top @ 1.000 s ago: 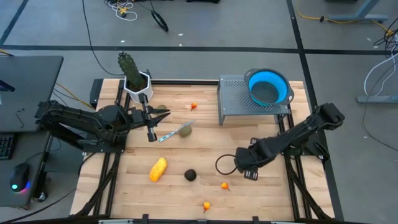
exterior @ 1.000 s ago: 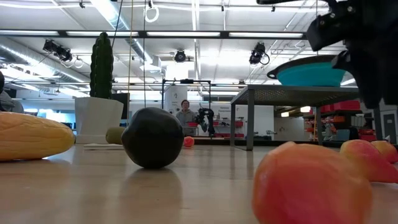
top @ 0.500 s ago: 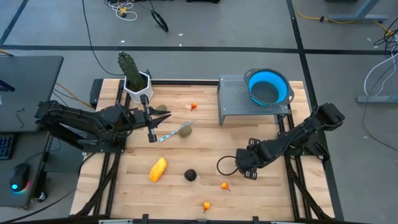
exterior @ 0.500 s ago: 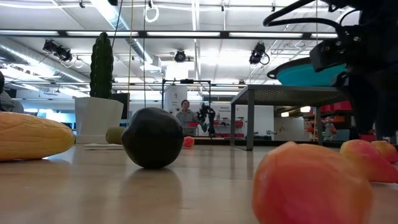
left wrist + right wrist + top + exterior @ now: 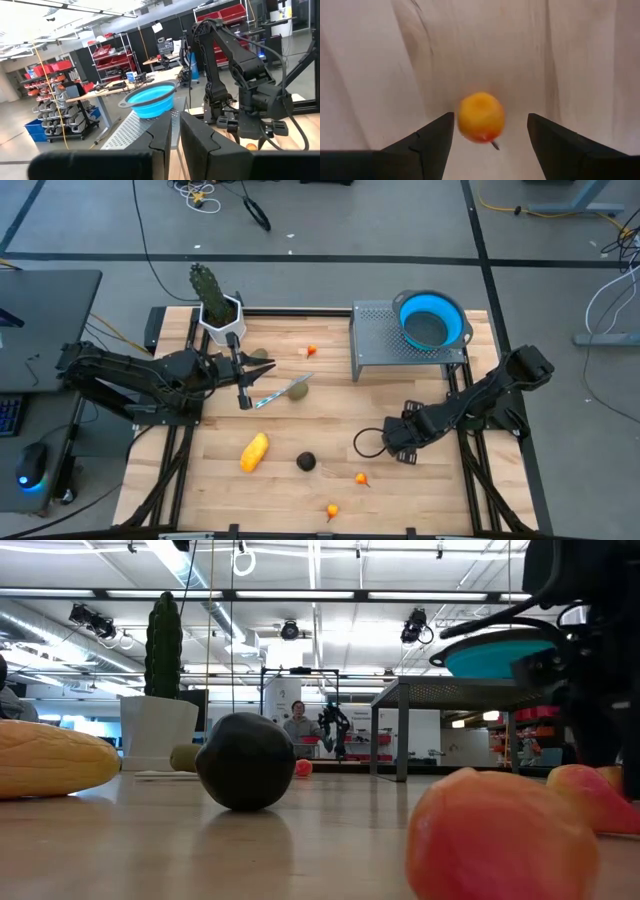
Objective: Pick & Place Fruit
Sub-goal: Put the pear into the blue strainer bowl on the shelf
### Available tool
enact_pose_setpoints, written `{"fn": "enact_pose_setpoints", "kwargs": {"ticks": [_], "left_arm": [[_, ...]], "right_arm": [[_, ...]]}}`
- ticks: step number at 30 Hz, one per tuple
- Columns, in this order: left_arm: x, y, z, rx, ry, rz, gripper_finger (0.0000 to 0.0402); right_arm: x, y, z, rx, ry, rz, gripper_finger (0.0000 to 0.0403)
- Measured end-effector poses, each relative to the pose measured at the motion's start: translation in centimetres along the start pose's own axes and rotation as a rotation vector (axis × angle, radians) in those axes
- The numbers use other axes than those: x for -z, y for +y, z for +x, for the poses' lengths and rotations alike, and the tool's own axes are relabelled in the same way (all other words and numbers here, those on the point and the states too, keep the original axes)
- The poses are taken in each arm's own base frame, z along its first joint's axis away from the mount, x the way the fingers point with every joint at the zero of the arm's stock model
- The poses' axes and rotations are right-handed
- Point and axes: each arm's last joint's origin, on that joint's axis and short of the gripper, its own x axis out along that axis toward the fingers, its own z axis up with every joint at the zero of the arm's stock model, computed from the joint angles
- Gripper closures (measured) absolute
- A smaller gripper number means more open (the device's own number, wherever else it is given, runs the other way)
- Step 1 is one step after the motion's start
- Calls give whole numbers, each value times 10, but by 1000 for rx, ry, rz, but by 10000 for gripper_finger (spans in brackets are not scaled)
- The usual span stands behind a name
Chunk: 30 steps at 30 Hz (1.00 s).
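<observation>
The right gripper's (image 5: pixel 490 145) fingers (image 5: pixel 427 137) stood wide apart and held nothing, with a small orange fruit (image 5: pixel 481 117) lying on the wooden table (image 5: pixel 380 60) in the gap between them. Seen from above, that gripper hung low over the table's right half, near the tiny orange pieces. The left gripper (image 5: pixel 175 145), its fingers nearly closed and empty, waited by the knife (image 5: pixel 280 392), well apart from the yellow fruit (image 5: pixel 254 451) and the dark round one (image 5: pixel 306 462).

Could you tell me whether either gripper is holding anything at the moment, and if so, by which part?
Nothing is held. The right gripper is open, its fingers either side of a small orange fruit without touching it. The left gripper is shut on nothing.
</observation>
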Motion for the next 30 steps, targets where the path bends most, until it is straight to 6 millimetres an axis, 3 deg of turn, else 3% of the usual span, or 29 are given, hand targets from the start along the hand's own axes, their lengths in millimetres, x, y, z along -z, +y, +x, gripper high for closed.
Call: {"fn": "enact_pose_setpoints", "kwargs": {"ticks": [12,30], "left_arm": [[0,0,0,-1,-2,16,356],[0,0,0,-1,-2,66,356]], "right_arm": [[-2,3,0,-44,-5,41,151],[0,4,-1,-97,38,-20,281]]}}
